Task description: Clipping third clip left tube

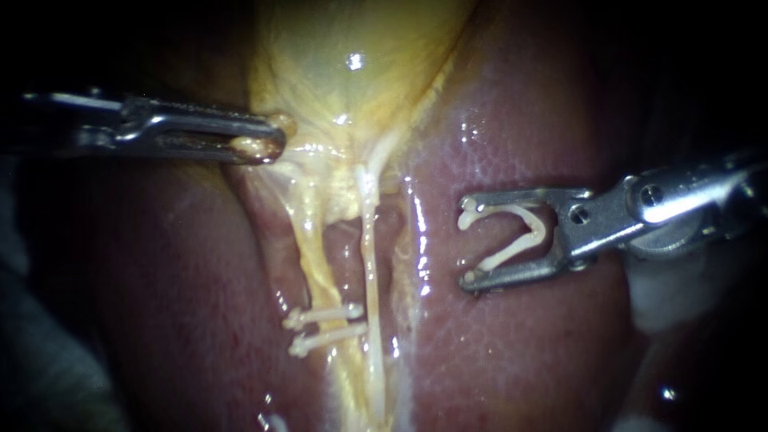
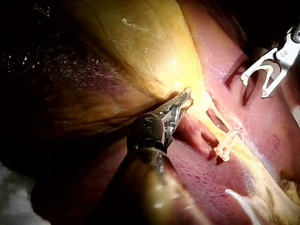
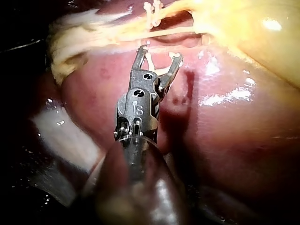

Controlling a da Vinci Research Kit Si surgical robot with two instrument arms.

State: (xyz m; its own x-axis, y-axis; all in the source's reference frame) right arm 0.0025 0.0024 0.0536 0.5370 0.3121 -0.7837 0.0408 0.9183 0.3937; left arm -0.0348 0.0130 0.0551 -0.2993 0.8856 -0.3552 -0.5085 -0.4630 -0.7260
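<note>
With the pincer of the left instrument (image 1: 268, 144) gripping the gallbladder (image 1: 352, 48) at ten o'clock and that of the right instrument (image 1: 468, 242) at three o'clock holding an open clip (image 1: 512, 251), well apart from the left tube (image 1: 308, 248) near seven, reaching across could snag the right tube (image 1: 370, 264) between.

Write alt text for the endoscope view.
My right instrument holds an open white clip over the liver, short of the left tube, which already bears two clips. My left instrument grips gallbladder tissue.
</note>
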